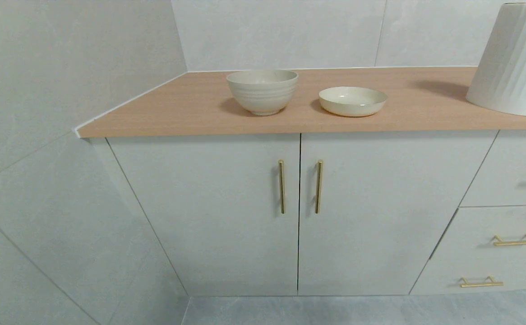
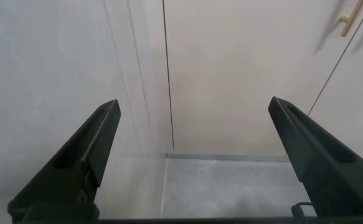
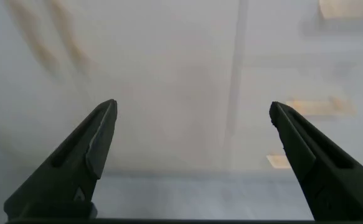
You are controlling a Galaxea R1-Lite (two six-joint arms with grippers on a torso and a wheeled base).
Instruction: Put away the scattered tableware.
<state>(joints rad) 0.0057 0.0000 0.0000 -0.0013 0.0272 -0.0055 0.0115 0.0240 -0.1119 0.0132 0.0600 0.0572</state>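
Note:
A deep, ribbed beige bowl stands on the wooden countertop, left of centre. To its right sits a shallow cream dish. Below them are two shut cabinet doors with upright gold handles. My left gripper is open and empty, low down, facing the left cabinet door near the floor. My right gripper is also open and empty, facing the cabinet front with blurred drawer handles beyond it.
A tall white ribbed container stands on the counter's right end. Drawers with gold handles are to the right of the doors. A tiled wall closes in on the left, and grey floor lies below the cabinet.

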